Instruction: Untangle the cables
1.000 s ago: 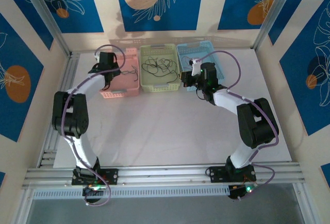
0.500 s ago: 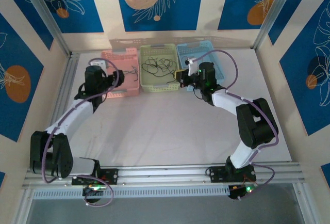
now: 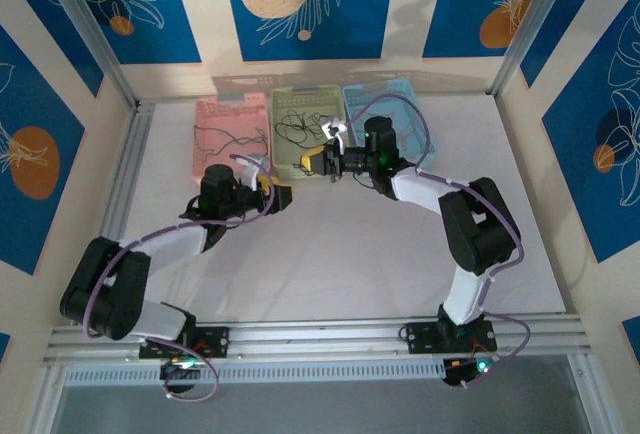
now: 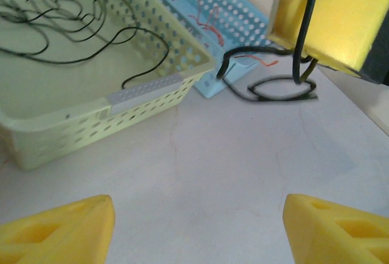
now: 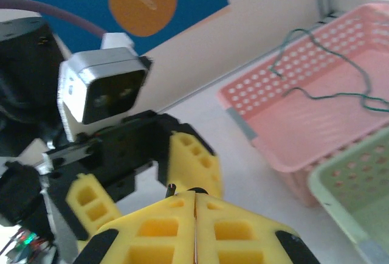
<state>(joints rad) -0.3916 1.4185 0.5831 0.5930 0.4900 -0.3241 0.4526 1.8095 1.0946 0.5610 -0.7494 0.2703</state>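
Now the left gripper has left the pink basket, to the left of the green basket, and stands low over the table in front of the green basket's left corner. Over the same second the right gripper has travelled from the blue basket side to a position just in front of the green basket's near wall. The two grippers face each other, near but apart.

Gripper condition:
- Left: jaws spread, slightly narrower than a second ago, holding nothing.
- Right: jaws pressed together, pinching one black cable. The strand hangs down and its free end dangles looped in the air beside the green basket's right front corner.

Remaining cables:
- Black strands lie loose inside the green basket.
- Orange-red strands lie in the blue basket, to the right of the green basket.
- A greenish strand lies in the pink basket.

Assessment: one black cable appears to be separated from the rest and presented for a second grip. The left gripper is likely lined up to take the hanging strand. The handover has not yet occurred.
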